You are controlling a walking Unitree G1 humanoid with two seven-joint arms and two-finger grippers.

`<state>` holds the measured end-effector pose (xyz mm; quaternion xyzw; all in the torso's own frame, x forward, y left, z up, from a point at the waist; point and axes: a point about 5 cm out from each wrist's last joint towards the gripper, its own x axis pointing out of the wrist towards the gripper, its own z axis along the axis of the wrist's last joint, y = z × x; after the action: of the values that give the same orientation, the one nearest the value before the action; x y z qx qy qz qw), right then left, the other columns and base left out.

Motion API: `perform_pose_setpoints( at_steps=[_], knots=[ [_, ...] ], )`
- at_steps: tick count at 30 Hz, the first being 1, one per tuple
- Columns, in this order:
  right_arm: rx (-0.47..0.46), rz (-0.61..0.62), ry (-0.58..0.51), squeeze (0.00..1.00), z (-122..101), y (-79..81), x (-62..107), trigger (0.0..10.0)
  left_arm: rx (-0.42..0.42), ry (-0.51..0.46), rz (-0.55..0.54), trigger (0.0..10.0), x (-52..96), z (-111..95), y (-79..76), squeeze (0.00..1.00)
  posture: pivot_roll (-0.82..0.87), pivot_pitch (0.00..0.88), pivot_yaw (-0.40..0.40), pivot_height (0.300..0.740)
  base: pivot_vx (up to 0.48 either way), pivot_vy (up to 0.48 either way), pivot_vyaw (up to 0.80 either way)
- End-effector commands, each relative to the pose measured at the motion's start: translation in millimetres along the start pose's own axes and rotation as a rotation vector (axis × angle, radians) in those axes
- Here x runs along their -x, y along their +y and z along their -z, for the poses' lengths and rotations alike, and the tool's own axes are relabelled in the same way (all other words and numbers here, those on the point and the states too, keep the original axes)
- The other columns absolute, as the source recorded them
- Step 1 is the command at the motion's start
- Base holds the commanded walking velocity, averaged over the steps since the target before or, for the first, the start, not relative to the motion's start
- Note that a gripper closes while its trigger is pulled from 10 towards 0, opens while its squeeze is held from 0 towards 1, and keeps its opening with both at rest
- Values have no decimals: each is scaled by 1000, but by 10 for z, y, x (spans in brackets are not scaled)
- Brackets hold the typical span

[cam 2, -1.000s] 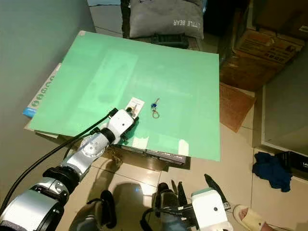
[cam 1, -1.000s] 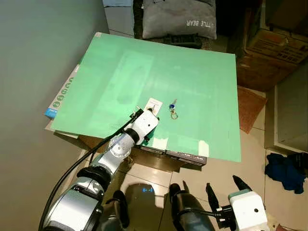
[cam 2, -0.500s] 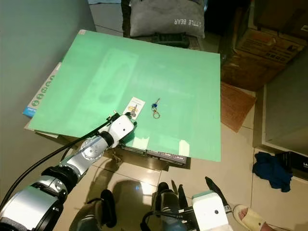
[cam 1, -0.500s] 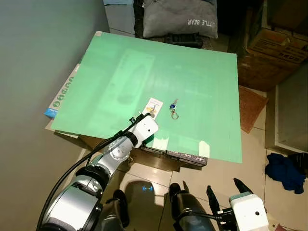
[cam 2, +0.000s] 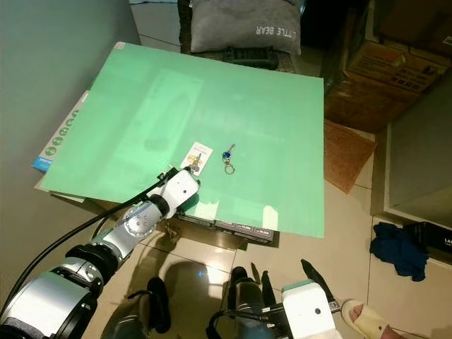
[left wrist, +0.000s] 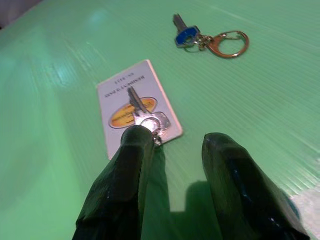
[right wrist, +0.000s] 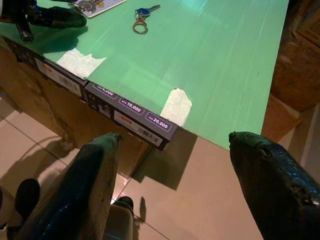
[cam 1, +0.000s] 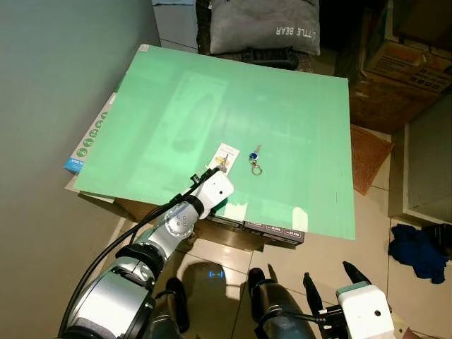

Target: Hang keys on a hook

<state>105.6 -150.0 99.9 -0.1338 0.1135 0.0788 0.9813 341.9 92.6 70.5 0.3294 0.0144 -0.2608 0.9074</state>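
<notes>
A green board (cam 1: 212, 106) lies flat as a tabletop. Near its front edge lies a white card (cam 1: 224, 155) with a silver key and ring (left wrist: 147, 117) on top. Just to the right of the card lies a blue-headed key on a gold ring (cam 1: 255, 159), also seen as the blue key (left wrist: 187, 36). My left gripper (left wrist: 180, 137) is open low over the board at the card's near end, and one fingertip (left wrist: 137, 135) hovers above the silver ring. My right gripper (cam 1: 328, 279) hangs open in front of the board's front edge, over the floor, holding nothing.
The board rests on boxes (cam 1: 272, 229), with tape patches (cam 1: 299, 217) on the front edge. A grey cushion (cam 1: 265, 25) lies at the far end and cardboard boxes (cam 1: 402, 56) stand at right. A blue cloth (cam 1: 420, 251) lies on the tiled floor. A wall runs along the left.
My left gripper has moved down slightly toward the card. The keys and the right gripper have stayed put.
</notes>
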Motion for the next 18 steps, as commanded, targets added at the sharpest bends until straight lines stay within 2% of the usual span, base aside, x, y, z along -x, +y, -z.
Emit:
perform_pose_setpoints(
  at_steps=[1,6,12,18],
  knots=[
    [8,2,12,0,3,-12,50,10000,-13,19,21,10000,-4,16,-64,0,-321,389,-26,740,0,0,0],
    [8,0,11,0,-2,-5,47,10000,-22,37,28,10000,-24,7,-92,0,-320,388,-27,740,0,0,0],
    [11,4,7,0,-11,-8,38,10000,-31,43,-39,10000,-64,-41,-21,0,-330,377,-24,740,0,0,0],
    [12,4,9,0,-5,-6,35,10000,-46,69,-58,10000,-65,-17,6,0,-330,377,-24,740,0,0,0]
  ],
)
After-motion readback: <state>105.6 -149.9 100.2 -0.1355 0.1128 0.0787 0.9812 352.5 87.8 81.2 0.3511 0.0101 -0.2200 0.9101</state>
